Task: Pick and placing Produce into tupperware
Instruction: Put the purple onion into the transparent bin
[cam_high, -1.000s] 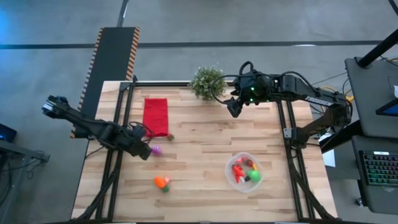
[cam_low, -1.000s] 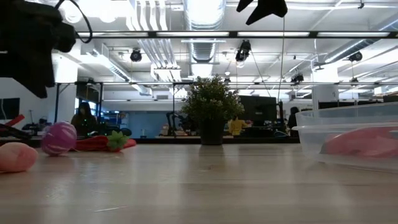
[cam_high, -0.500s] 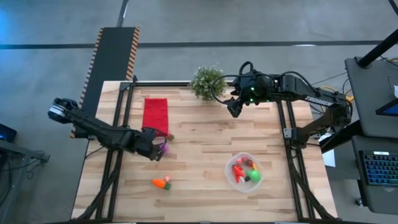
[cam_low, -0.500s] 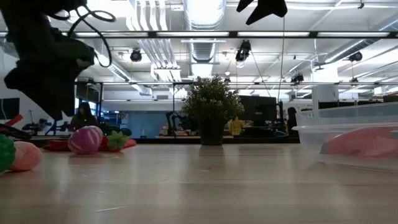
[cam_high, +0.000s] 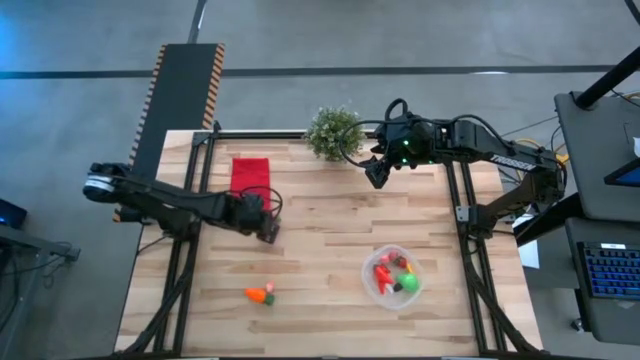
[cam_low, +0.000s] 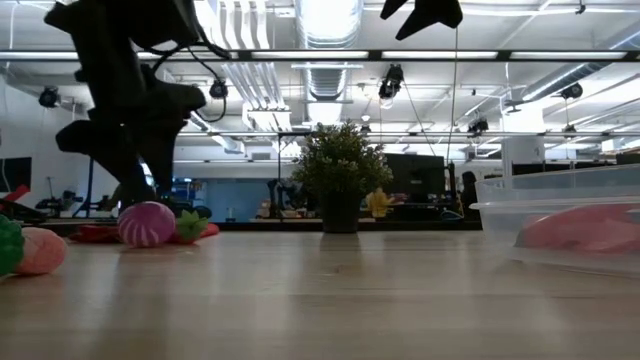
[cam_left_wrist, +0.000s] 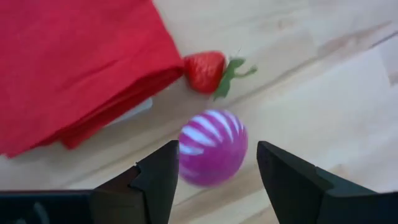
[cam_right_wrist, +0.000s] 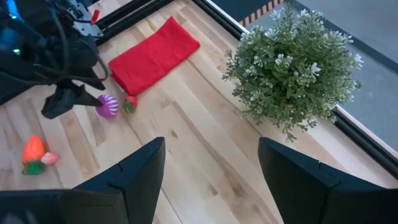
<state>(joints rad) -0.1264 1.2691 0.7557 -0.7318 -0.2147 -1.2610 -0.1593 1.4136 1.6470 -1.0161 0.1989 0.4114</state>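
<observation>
The wooden tabletop (cam_high: 330, 250) carries everything, with a dark arm reaching in from each side. The left arm stretches from the left edge toward the red cloth (cam_high: 250, 184), which lies folded near the far left part of the tabletop. The potted plant (cam_high: 334, 131) stands at the far edge near the middle.

The tupperware (cam_high: 396, 276), round and clear, sits on the near right part of the tabletop, well apart from both grippers. It already holds several produce pieces, red and green among them; in the low view its wall (cam_low: 560, 225) shows at the right with a pinkish piece inside.

The right gripper (cam_high: 376, 172) hangs above the tabletop just beside the plant, with its fingers spread apart and nothing between them, as the right wrist view shows.

The left gripper (cam_left_wrist: 214, 174) is low over the tabletop at the near right corner of the cloth. Its fingers are apart, and the purple striped ball (cam_left_wrist: 212, 147) lies between them on the wood; whether they touch it cannot be told. Just beyond the ball, a strawberry (cam_left_wrist: 208, 70) rests against the cloth's edge.

An orange carrot-like piece (cam_high: 261, 294) with a green end lies beside a small pink piece on the near left part of the tabletop.
</observation>
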